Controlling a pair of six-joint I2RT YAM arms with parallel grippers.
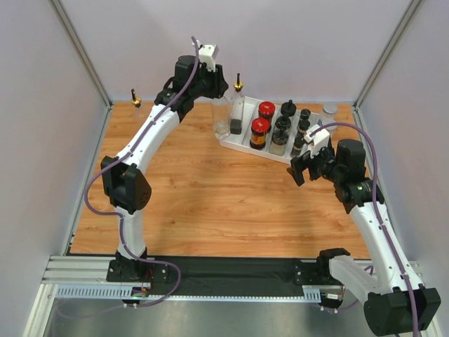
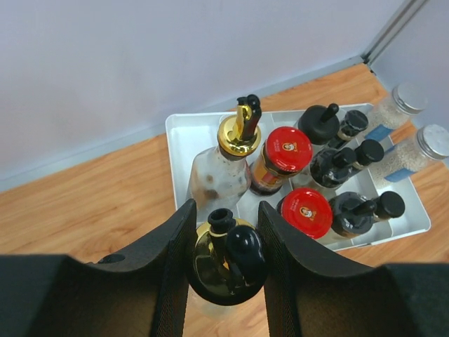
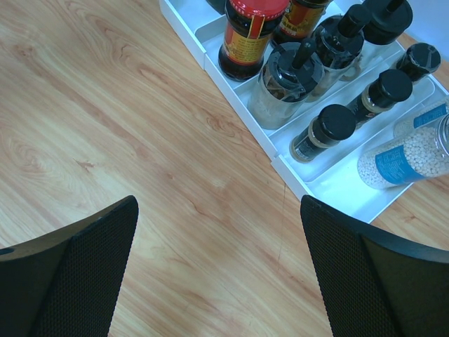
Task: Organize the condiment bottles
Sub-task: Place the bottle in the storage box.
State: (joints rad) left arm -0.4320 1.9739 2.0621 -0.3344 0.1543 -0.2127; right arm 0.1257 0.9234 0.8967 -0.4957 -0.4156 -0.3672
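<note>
The left end effector (image 2: 226, 217) is clamped on the gold pourer top of a tall clear bottle (image 2: 210, 261), one finger on each side of the cap and none on the glass. That bottle is just beside the left end of the tray (image 2: 184, 135); I cannot tell whether it stands on the desk (image 1: 210, 203) or hangs lifted. The hold is the main risk. The cap is round and smooth, so it could turn or slide between the fingers, or the pourer could pull out of the neck and drop the glass. Held so high, the body can also swing, and its base could catch the tray rim and tip the bottle or shove the tray. Just beyond stands a second pourer bottle (image 2: 221, 181), with two red-lidded jars (image 2: 287, 149) close on its right, so a swing or a crooked descent would likely knock them. Further right are the black-capped jars (image 2: 351, 210) and the shakers (image 2: 414, 151), which a shoved tray would rattle. A third pourer bottle (image 1: 135, 100) stands alone at the far left, well apart. The right end effector (image 3: 219, 203) is wide apart and holds nothing, over bare desk near the tray's right end, where a careless move could clip the rim.
</note>
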